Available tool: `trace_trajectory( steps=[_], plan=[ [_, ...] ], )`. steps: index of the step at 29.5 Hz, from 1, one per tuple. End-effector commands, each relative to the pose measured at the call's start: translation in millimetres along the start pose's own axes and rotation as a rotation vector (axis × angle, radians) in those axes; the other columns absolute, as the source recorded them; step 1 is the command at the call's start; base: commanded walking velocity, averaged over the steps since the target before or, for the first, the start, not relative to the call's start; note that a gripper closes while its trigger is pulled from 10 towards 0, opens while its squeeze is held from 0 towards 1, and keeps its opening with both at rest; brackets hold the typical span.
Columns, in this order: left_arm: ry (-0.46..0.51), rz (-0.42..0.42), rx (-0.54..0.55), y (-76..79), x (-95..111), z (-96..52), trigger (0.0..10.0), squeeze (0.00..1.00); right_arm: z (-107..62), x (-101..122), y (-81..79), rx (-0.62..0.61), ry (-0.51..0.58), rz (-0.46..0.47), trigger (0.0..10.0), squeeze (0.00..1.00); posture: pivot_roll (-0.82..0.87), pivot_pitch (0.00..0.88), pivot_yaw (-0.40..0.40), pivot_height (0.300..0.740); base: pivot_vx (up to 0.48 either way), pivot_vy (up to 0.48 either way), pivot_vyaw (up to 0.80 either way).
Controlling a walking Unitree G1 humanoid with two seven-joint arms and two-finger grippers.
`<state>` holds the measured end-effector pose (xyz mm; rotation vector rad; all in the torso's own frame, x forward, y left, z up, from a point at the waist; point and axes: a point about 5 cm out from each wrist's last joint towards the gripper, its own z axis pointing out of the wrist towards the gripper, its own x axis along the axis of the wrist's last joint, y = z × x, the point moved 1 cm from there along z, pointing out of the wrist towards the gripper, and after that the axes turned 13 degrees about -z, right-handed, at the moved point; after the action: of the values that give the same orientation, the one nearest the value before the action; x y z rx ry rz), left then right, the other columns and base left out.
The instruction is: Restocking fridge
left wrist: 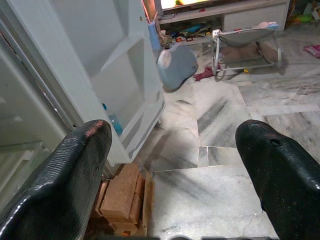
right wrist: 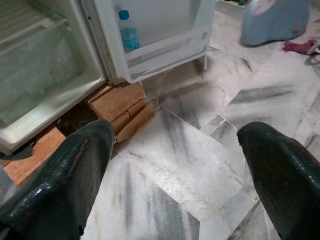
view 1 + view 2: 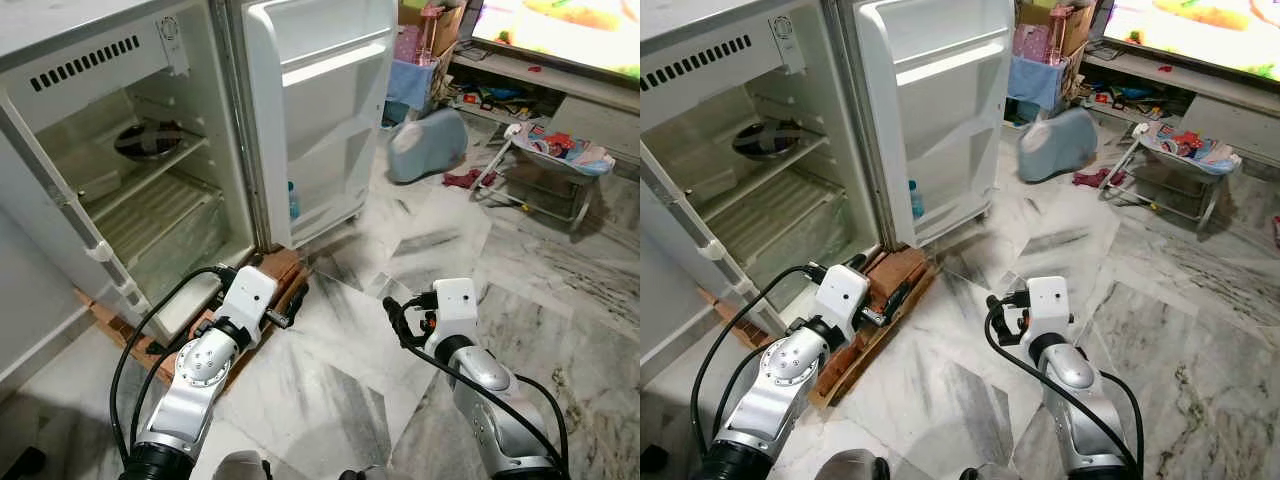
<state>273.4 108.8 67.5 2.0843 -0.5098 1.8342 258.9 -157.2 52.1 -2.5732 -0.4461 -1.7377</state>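
Your fridge (image 3: pixel 150 150) stands open ahead on the robot's left, white, raised on bricks (image 2: pixel 117 102) at its base. Inside it a dark bowl (image 3: pixel 148 140) sits on the upper wire shelf; the lower shelves and the clear drawer look bare. The fridge door (image 3: pixel 325 100) is swung wide, and a water bottle (image 2: pixel 128 31) with a blue cap stands upright in its bottom door rack. Your left gripper (image 1: pixel 170 165) hovers low over the marble floor (image 3: pixel 330 390) just in front of the bricks, fingers (image 1: pixel 75 170) wide apart, holding nothing. Your right gripper (image 2: pixel 175 165) hangs over the floor further to the robot's right, well apart from the fridge, jaws also spread and holding nothing. Both silver arms reach forward from the bottom of the head views with black cables looping alongside. Beyond the door a pale blue rounded thing (image 3: pixel 425 145) lies on the floor with a red cloth (image 3: pixel 462 178) just beside it. Further right there's a baby bouncer (image 3: pixel 545 165) with toys on it, and a lit TV (image 3: pixel 560 30) on a low stand. Coloured boxes (image 3: pixel 420 50) are stacked near the top behind the door.
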Motion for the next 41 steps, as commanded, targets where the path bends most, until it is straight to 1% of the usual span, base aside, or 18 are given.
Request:
trace_trajectory(
  steps=[1,4,10,17,25,31,35,41],
  plan=[
    [0.023,0.009,0.001,-0.5,6,2.2,10.0,0.00,0.2,0,4.3,-0.014,0.003,-0.003,10.0,0.00,0.06,0.030,-0.022,0.740,0.000,0.000,0.00],
    [0.030,0.005,0.005,-1.9,7,2.0,10.0,0.00,0.4,0,4.7,-0.014,0.003,-0.006,10.0,0.00,0.06,0.031,-0.021,0.740,0.000,-0.089,0.00],
    [0.030,0.004,0.006,-3.7,6,1.2,10.0,0.00,0.8,0,4.5,-0.014,0.002,-0.008,10.0,0.00,0.06,0.031,-0.023,0.740,0.304,-0.261,0.00],
    [0.030,0.009,-0.001,-2.1,6,1.3,10.0,0.00,1.2,-1,4.1,-0.016,-0.006,-0.015,10.0,0.00,0.06,0.032,-0.023,0.740,0.344,-0.331,0.00],
    [0.028,0.013,0.006,-3.9,6,0.2,10.0,0.00,1.7,-1,4.3,-0.020,-0.005,-0.009,10.0,0.00,0.06,0.035,-0.019,0.740,0.330,-0.345,-0.76],
    [0.039,0.020,0.022,-5.3,10,-0.8,10.0,0.00,4.1,2,5.6,-0.025,0.005,-0.017,10.0,0.00,0.07,0.046,-0.017,0.740,0.334,-0.341,-0.80],
    [0.037,0.040,0.048,-4.3,12,-2.1,10.0,0.00,7.4,9,7.5,-0.034,0.025,-0.020,10.0,0.00,0.06,0.064,-0.015,0.740,0.000,0.000,-0.80],
    [0.037,0.040,0.048,-4.3,12,-2.1,10.0,0.00,7.4,9,7.5,-0.034,0.025,-0.020,10.0,0.00,0.06,0.064,-0.015,0.740,0.000,0.000,-0.80]
  ],
)
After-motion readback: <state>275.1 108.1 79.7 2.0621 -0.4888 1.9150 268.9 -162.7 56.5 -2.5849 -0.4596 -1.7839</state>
